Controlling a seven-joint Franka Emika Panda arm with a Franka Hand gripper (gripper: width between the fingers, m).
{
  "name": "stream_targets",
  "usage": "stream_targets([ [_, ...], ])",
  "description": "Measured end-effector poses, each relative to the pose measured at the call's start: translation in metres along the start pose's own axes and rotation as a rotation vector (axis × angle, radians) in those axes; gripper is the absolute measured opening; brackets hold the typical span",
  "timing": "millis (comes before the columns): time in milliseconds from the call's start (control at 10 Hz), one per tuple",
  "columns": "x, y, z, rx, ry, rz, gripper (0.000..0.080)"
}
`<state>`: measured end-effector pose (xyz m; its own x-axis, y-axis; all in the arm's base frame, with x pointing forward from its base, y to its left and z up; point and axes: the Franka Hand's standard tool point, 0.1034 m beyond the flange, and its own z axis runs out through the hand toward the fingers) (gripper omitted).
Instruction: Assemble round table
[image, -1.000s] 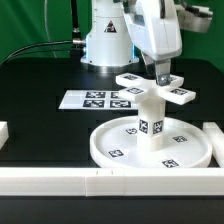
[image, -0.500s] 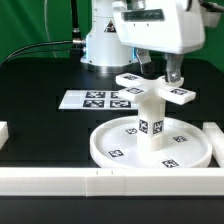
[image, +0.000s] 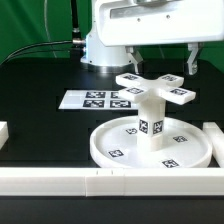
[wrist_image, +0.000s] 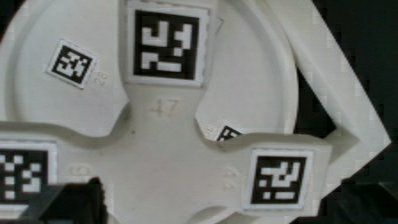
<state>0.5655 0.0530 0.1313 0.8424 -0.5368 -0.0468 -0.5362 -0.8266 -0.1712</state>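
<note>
On the black tabletop (image: 40, 80), toward the exterior view's right, the round table is seen stacked: the large rimmed disc (image: 108, 150) lies flat, the thick short cylinder (image: 150, 122) stands upright in its central socket, and the cross-shaped piece (image: 155, 88) sits on the cylinder's top. The marker board (image: 95, 100) is seen just behind the disc, and a long white rail (image: 60, 180) runs along the near edge. The gripper (image: 190, 60) is raised at the upper right of the exterior view, beside and above one arm of the cross. The jaws are spread; nothing is seen pinched.

A risk is judged here: if the cross is only loosely seated, a brush from the nearby finger could tilt or twist it off the cylinder. In the wrist view the cross (wrist_image: 169, 100) fills the picture from close above, so clearance looks small.

The assembly's long axis is held vertical, the cross facing upward, its four arms spread level, diagonally across the exterior view.
</note>
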Motion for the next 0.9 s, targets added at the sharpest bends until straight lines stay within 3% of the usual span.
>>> stream_targets([
  [200, 0.0003, 0.0003, -0.0001, -0.005, 0.002, -0.130, 0.0649],
  [300, 0.0015, 0.0014, -0.0008, -0.037, 0.010, -0.324, 0.0649],
  [400, 0.0021, 0.0016, -0.0020, -0.048, 0.002, -0.442, 0.0649],
  [900, 0.0030, 0.0045, -0.0029, -0.057, -0.020, -0.801, 0.0649],
])
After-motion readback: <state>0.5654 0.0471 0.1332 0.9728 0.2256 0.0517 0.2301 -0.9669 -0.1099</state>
